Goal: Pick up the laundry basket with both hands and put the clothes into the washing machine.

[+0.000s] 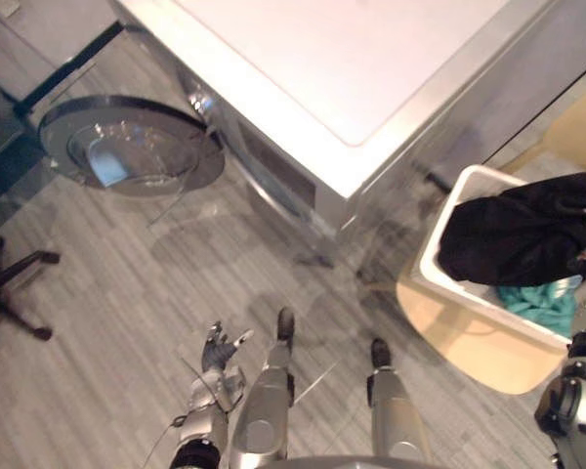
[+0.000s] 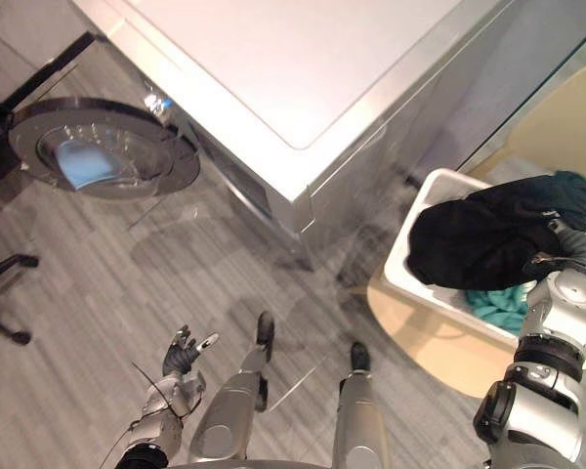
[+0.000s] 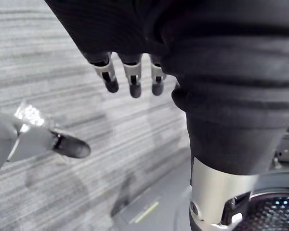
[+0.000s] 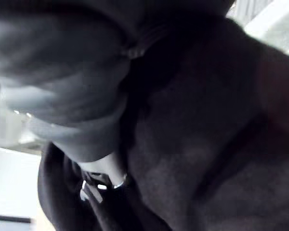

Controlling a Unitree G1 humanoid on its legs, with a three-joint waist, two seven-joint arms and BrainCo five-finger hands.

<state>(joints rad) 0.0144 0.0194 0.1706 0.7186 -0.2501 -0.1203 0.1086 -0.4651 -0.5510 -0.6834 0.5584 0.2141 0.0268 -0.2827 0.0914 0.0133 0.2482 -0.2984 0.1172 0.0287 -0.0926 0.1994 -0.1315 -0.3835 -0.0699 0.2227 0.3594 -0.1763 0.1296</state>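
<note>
The laundry basket [image 1: 462, 195] sits on a pale wooden tabletop [image 1: 469, 362] at your right, just beside the washing machine's [image 1: 371, 59] corner. It is not lifted. A bulky black garment [image 1: 518, 234] is heaped over its rim, with a teal cloth [image 1: 542, 305] beneath. Your right hand [image 2: 569, 256] is on that black garment. Its fingers are buried in the fabric and closed in a grip. Your left hand [image 1: 218, 352] hangs low on your left above the floor [image 1: 127, 293], fingers relaxed and holding nothing. The machine's round door [image 1: 127, 147] stands swung open well away to the left, and the drum opening itself is hard to make out. This looks like the unloading step, with a garment being taken from the basket rather than the basket carried. Next, raise the garment clear of the rim so it does not drag the teal cloth, and carry it across the machine's front toward the open door.
</note>
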